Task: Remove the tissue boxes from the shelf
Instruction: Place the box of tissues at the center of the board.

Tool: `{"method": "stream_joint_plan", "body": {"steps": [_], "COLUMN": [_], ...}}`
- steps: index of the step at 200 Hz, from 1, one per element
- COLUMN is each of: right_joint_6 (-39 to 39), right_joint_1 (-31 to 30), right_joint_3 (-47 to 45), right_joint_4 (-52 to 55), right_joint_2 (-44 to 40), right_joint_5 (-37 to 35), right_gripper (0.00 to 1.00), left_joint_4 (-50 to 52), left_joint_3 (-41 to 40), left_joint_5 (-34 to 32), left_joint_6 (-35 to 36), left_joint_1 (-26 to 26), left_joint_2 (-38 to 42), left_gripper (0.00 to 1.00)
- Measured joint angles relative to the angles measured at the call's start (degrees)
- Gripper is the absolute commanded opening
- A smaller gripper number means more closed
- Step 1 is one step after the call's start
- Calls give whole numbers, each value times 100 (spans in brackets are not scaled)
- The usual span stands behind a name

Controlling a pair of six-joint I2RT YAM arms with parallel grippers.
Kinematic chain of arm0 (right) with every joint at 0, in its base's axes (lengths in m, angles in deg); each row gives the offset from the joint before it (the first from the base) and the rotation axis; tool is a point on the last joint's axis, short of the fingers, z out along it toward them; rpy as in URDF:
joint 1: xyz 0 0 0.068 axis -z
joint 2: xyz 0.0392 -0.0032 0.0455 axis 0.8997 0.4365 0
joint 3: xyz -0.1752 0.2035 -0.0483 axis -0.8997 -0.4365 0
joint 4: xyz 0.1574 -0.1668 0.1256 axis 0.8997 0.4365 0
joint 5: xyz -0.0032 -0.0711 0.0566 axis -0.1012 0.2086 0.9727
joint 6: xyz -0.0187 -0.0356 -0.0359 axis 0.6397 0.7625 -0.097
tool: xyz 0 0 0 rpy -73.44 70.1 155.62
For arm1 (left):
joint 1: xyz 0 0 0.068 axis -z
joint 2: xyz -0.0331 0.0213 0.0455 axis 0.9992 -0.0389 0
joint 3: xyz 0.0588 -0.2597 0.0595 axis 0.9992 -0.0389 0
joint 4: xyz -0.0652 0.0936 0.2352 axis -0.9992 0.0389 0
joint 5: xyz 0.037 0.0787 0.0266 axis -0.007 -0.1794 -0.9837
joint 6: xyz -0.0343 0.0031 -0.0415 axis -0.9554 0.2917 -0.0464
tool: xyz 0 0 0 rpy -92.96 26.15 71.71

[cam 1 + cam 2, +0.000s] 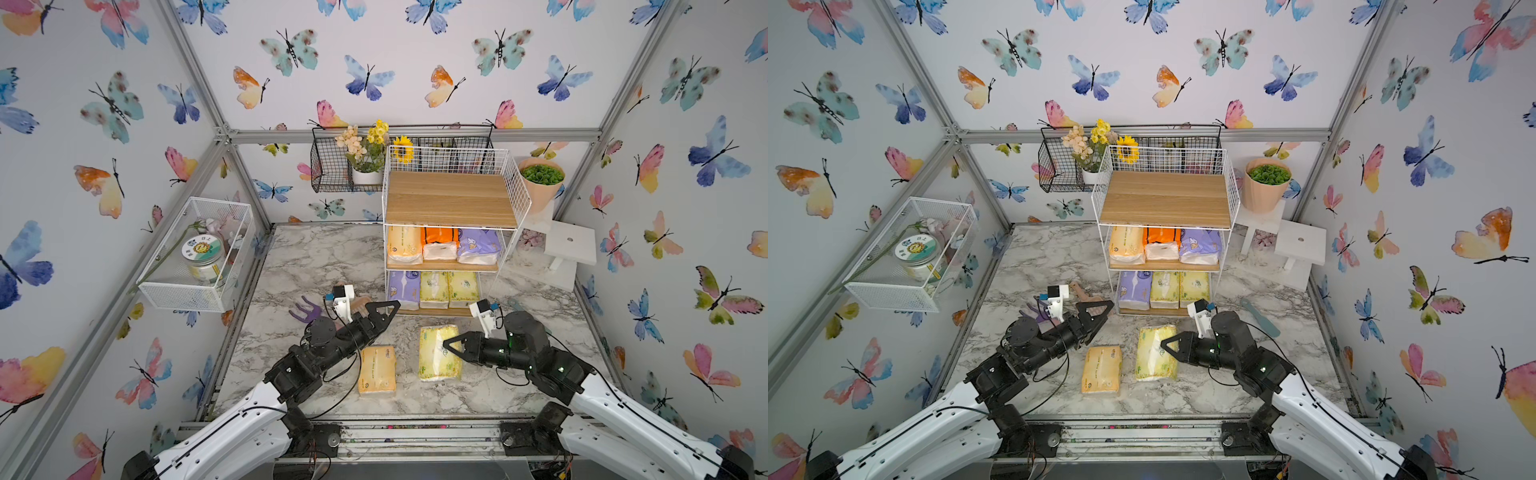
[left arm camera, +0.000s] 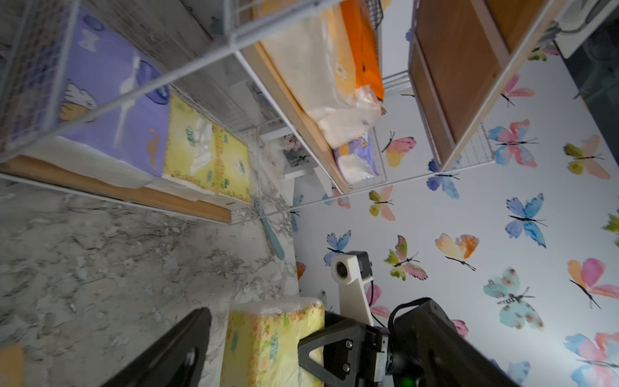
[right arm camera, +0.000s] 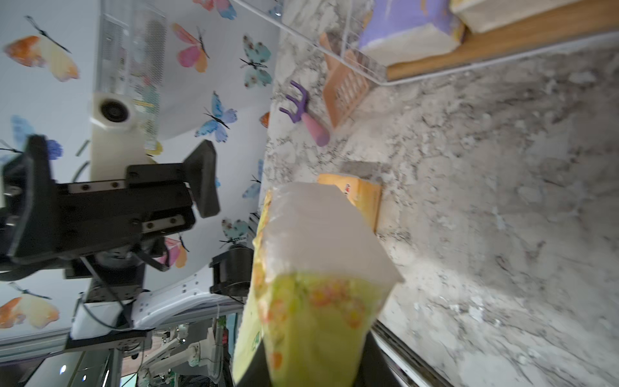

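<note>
The shelf [image 1: 451, 199] [image 1: 1165, 199] stands at the back of the marble table. Its middle tier holds a peach pack [image 1: 404, 245], a bright orange one [image 1: 439, 243] and a lilac one [image 1: 478, 245]. The bottom tier holds a lilac pack [image 1: 403, 289] and two yellow-green ones [image 1: 434, 289]. My right gripper [image 1: 446, 351] [image 1: 1165, 351] is shut on a yellow-green tissue pack [image 1: 439, 353] [image 3: 318, 301] in front of the shelf. A peach pack [image 1: 377, 370] [image 1: 1102, 370] lies on the table beside it. My left gripper [image 1: 388, 316] [image 1: 1102, 320] is open and empty, near the bottom tier's left corner.
A purple rake [image 1: 305, 309] and a brown scoop [image 3: 345, 90] lie left of the shelf, a teal spatula [image 1: 1260, 318] to its right. A white mesh basket [image 1: 195, 253] hangs on the left wall, a black wire basket [image 1: 332, 166] on the back wall. A white stool [image 1: 569, 245] stands at the back right.
</note>
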Motion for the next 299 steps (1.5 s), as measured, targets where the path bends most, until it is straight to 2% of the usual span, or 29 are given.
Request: {"method": "stream_joint_plan", "body": {"steps": [32, 61, 104, 147, 170, 182, 189, 209, 241, 269, 299], "right_joint_6": [-55, -96, -109, -136, -131, -131, -127, -144, -168, -122, -7], "right_joint_1": [0, 0, -136, -413, -511, -575, -619, -726, -767, -767, -769], "right_joint_3": [-691, -883, -876, -702, -501, -382, -328, -249, -411, -420, -389], "right_joint_4": [-479, -1134, -2184, -2949, -3254, -3281, -3211, -2833, -1910, -1178, -570], "right_joint_2": [361, 938, 2048, 3095, 3515, 3659, 3668, 3497, 2529, 1738, 1690], "right_joint_5": [4, 24, 96, 229, 306, 295, 199, -195, -745, -964, -977], "right_gripper": [23, 23, 24, 28, 41, 58, 63, 70, 70, 60, 52], "left_joint_4": [1147, 1873, 2245, 2350, 2367, 2380, 2396, 2435, 2463, 2463, 2452], "left_joint_3": [131, 151, 13, -22, -22, -22, -22, -22, -22, -22, -22], "left_joint_5": [-787, -1261, -1432, -1434, -1434, -1434, -1432, -1434, -1434, -1436, -1434], "left_joint_6": [-306, -743, -1220, -1403, -1449, -1456, -1458, -1467, -1475, -1471, -1471], "left_joint_1": [-9, -13, -20, -20, -22, -24, -24, -24, -24, -46, -52], "left_joint_2": [-92, -107, 15, 24, 26, 26, 26, 28, 28, 4, -85], "left_gripper": [100, 99, 98, 98, 98, 98, 98, 98, 97, 97, 97]}}
